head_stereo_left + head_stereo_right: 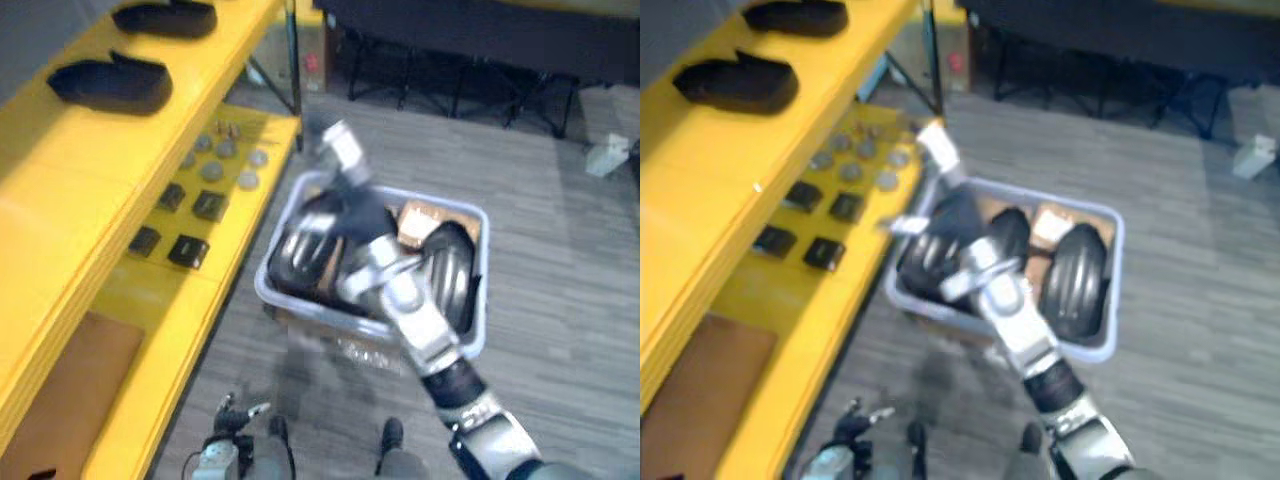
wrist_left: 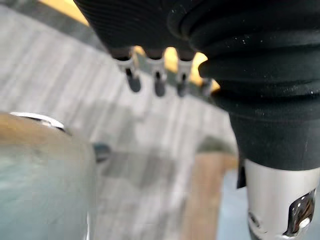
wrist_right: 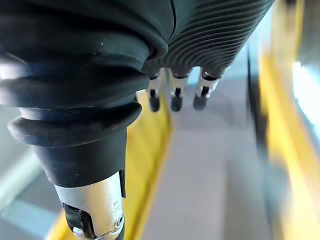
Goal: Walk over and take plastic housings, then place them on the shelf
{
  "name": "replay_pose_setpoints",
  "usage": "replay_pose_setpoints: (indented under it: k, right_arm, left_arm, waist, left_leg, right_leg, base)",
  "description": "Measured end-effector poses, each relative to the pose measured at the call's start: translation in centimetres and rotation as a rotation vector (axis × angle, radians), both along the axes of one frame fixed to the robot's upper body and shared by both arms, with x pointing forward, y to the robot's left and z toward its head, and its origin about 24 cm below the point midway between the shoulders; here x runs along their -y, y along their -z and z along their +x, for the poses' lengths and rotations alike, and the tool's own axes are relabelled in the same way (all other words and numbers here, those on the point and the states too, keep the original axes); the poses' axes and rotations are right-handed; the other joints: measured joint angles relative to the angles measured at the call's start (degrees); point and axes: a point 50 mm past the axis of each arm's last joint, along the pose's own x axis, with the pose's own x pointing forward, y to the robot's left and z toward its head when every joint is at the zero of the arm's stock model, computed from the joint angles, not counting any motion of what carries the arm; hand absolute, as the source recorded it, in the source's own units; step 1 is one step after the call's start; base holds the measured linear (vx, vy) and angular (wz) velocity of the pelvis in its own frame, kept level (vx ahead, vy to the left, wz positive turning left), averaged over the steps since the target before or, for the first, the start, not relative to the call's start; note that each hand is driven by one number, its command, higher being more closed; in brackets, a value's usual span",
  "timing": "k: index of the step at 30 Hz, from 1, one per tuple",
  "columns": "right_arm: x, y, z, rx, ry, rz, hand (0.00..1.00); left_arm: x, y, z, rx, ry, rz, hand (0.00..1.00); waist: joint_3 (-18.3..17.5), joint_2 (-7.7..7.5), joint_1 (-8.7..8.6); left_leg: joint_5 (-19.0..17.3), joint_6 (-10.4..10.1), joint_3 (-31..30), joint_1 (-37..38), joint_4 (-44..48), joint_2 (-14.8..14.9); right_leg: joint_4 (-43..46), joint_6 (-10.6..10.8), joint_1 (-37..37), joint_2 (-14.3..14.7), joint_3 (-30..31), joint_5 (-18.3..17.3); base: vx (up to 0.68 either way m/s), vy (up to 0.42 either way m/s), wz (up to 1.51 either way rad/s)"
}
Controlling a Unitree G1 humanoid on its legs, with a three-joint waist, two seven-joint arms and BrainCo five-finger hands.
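Two black plastic housings (image 1: 110, 82) (image 1: 165, 17) lie on the top board of the yellow shelf (image 1: 60, 200) at the left. More black housings (image 1: 305, 255) (image 1: 450, 265) are stacked in a grey-blue bin (image 1: 478, 330) on the floor beside the shelf. My right hand (image 1: 345, 165) is raised over the bin's far left corner, close to the shelf's edge. Its fingers (image 3: 172, 97) are straight and hold nothing. My left hand (image 1: 228, 418) hangs low by the shelf's near end, fingers (image 2: 157, 82) relaxed and empty.
The lower shelf board carries small black blocks (image 1: 188, 250) and grey discs (image 1: 215, 165), with a brown board (image 1: 65, 390) nearer me. A piece of cardboard (image 1: 420, 218) lies in the bin. Dark table legs (image 1: 450, 70) stand behind. A white object (image 1: 607, 155) lies on the floor at the far right.
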Motion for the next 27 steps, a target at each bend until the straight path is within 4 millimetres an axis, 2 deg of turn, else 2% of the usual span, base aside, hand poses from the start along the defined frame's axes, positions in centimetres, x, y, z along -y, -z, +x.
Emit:
replay_pose_setpoints:
  k: [1,3,6,10,16,18,21,23,25,27]
  right_arm:
    - [1.9,-0.2,-0.1,0.017,0.104,0.031,0.0]
    - [6.3,-0.1,-1.6,0.06,0.361,0.114,0.0]
    - [9.4,1.2,-4.1,0.073,0.6,0.153,0.0]
    - [10.8,2.9,-5.7,0.033,0.768,0.139,0.0]
    - [13.7,5.2,-6.7,-0.082,1.075,0.129,0.0]
    - [15.0,6.5,-6.3,-0.145,1.163,0.144,0.0]
    - [17.1,10.3,-3.9,-0.374,1.22,0.207,0.0]
    - [18.3,11.3,-2.7,-0.462,1.239,0.249,0.0]
    - [19.3,11.4,-1.5,-0.499,1.238,0.277,0.0]
    - [21.1,10.2,0.1,-0.509,1.25,0.303,0.0]
  left_arm:
    - [0.1,-0.3,0.6,0.023,0.003,0.004,0.0]
    - [-0.4,-1.2,1.8,0.085,0.001,0.038,0.0]
    - [-0.8,-2.1,3.2,0.137,0.018,0.079,0.0]
    - [-0.8,-2.9,4.4,0.176,0.009,0.096,0.0]
    - [0.0,-4.1,6.6,0.242,-0.006,0.104,0.0]
    - [0.4,-4.6,7.1,0.267,-0.006,0.099,0.0]
    - [0.6,-4.8,7.4,0.281,-0.017,0.107,0.0]
    - [1.0,-5.0,7.7,0.29,0.004,0.11,0.0]
    - [1.5,-5.0,7.8,0.3,0.011,0.103,0.0]
    - [2.1,-5.1,7.8,0.306,0.007,0.089,0.0]
  waist:
    - [1.04,-0.23,-0.11]
    - [4.54,-1.43,-0.76]
    - [7.36,-1.99,-1.95]
    - [8.48,-2.37,-2.86]
    - [9.78,-3.52,-2.81]
    - [10.54,-3.75,-2.8]
    - [10.61,-3.69,-2.79]
    - [11.2,-2.89,-2.76]
    - [11.64,-2.13,-2.59]
    - [12.12,-1.23,-2.4]
  left_leg:
    - [0.0,0.0,-0.07,-1.27,0.45,0.33]
    - [-0.13,0.02,-0.27,-3.61,2.0,0.91]
    - [-0.87,-0.01,-0.63,-6.54,4.47,1.82]
    - [-1.8,0.02,-0.75,-9.77,6.9,2.46]
    - [-2.56,0.17,-1.65,-14.29,9.6,3.08]
    - [-2.53,0.21,-1.68,-15.3,9.7,2.95]
    - [-2.45,0.3,-1.86,-16.57,9.65,2.86]
    - [-2.36,0.43,-2.3,-17.05,9.54,2.63]
    - [-2.25,0.56,-2.93,-17.0,9.23,2.22]
    - [-2.0,0.89,-3.21,-16.94,8.67,1.63]
  right_leg:
    - [0.06,-0.39,-1.15,0.31,0.07,0.54]
    - [0.07,-0.49,-2.72,0.77,0.21,0.89]
    - [0.44,-0.89,-4.75,1.51,0.59,1.21]
    - [1.21,-0.89,-7.54,1.92,1.56,1.2]
    - [1.53,-0.84,-10.72,2.42,1.61,1.25]
    - [1.64,-0.79,-11.71,2.31,1.63,1.32]
    - [1.74,-0.79,-12.89,2.3,1.57,1.32]
    - [1.75,-0.78,-13.07,2.19,1.36,1.32]
    - [1.8,-0.78,-13.01,1.97,1.33,1.32]
    - [1.92,-0.75,-13.0,1.48,1.19,1.34]
  base:
    - [-0.11,-0.021,-0.01]
    - [-0.1,-0.026,-0.02]
    - [-0.05,-0.022,-0.03]
    - [-0.04,-0.011,-0.1]
    - [-0.05,-0.018,0.01]
    - [-0.04,-0.02,0.02]
    - [0.0,-0.011,0.01]
    - [0.01,-0.023,0.11]
    - [0.01,-0.014,0.1]
    - [0.0,-0.007,0.11]
